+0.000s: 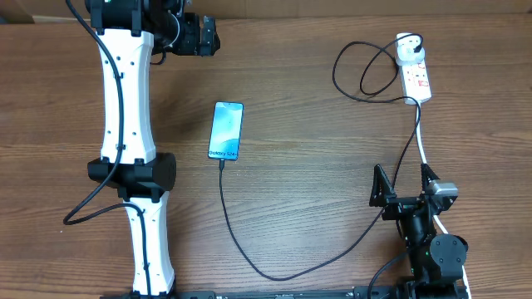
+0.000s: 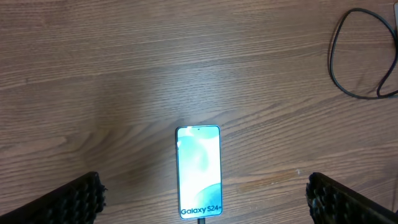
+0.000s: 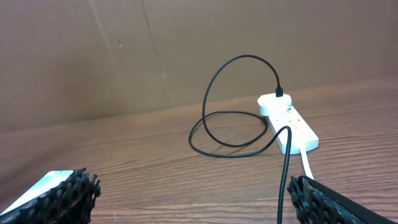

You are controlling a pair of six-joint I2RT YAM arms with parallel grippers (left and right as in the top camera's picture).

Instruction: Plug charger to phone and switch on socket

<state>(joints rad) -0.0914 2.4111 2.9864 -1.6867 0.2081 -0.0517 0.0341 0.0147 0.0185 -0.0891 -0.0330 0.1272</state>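
Note:
The phone [image 1: 226, 131] lies flat mid-table with its teal screen lit. It also shows in the left wrist view [image 2: 199, 171], and one corner shows in the right wrist view [image 3: 37, 186]. The black charger cable [image 1: 249, 257] is plugged into the phone's near short end. It loops across the table to the white plug adapter [image 1: 406, 52], which sits in the socket strip [image 1: 419, 81]. The strip also shows in the right wrist view [image 3: 293, 129]. My left gripper [image 1: 204, 37] is open and empty, high above the phone [image 2: 204, 186]. My right gripper [image 1: 405, 181] is open and empty at the front right, facing the strip [image 3: 193, 183].
The strip's white cord [image 1: 422, 145] runs toward my right arm. Cable loops [image 1: 366, 75] lie left of the strip. A brown cardboard wall [image 3: 155, 50] stands behind the table's far edge. My left arm [image 1: 125, 124] stretches along the table's left side.

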